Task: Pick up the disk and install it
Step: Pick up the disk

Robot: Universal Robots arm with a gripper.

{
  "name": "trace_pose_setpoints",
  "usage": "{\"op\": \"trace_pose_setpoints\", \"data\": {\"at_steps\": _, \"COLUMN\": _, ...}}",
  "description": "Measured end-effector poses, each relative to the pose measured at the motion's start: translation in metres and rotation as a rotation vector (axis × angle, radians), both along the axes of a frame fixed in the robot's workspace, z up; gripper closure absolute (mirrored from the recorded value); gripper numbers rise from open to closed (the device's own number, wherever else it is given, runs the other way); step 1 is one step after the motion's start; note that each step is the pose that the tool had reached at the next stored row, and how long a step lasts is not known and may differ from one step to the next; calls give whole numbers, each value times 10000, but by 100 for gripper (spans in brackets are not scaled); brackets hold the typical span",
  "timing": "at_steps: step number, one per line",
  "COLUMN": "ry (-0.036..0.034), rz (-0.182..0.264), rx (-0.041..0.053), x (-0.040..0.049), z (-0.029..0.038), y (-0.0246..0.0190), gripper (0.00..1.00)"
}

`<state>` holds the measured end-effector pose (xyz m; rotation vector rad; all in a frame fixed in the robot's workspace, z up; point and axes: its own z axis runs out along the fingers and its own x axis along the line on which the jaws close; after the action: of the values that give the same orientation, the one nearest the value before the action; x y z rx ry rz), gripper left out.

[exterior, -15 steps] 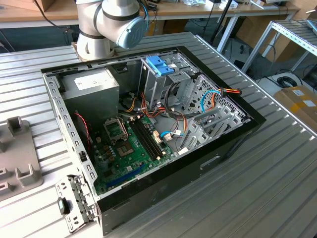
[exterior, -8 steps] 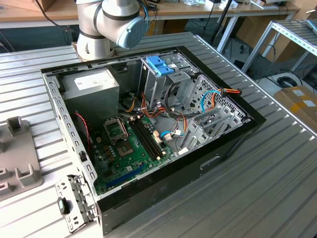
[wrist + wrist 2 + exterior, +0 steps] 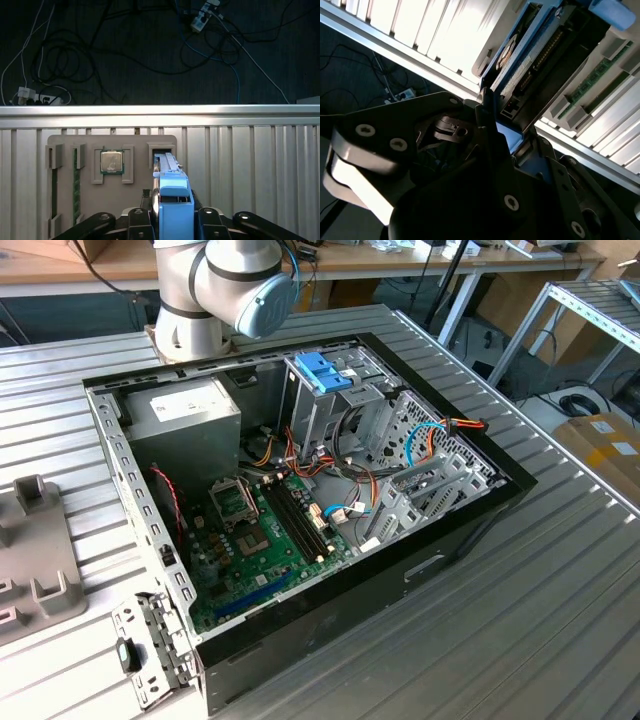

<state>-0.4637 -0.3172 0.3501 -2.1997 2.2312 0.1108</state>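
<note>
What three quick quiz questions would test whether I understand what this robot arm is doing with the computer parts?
1. True or false: in the first wrist view, the gripper is closed on the disk.
2. Which part sits in the grey tray near the disk? A) processor chip B) fan C) screwdriver
3. Fill in: in the exterior view, the computer case lies with its side ____, so the motherboard shows.
Key: 1 true; 2 A; 3 open.
</note>
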Motion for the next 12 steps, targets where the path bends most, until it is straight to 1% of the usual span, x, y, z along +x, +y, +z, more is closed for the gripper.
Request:
{"op": "trace_pose_setpoints", "data": {"at_steps": 8, "ry": 0, "rz": 0, "rx": 0, "x": 0, "z": 27, "y": 0, "gripper": 63}}
{"op": "trace_pose_setpoints", "data": {"at_steps": 12, "ry": -1, "rz": 0, "rx": 0, "x": 0, "z": 53, "y": 0, "gripper": 63}}
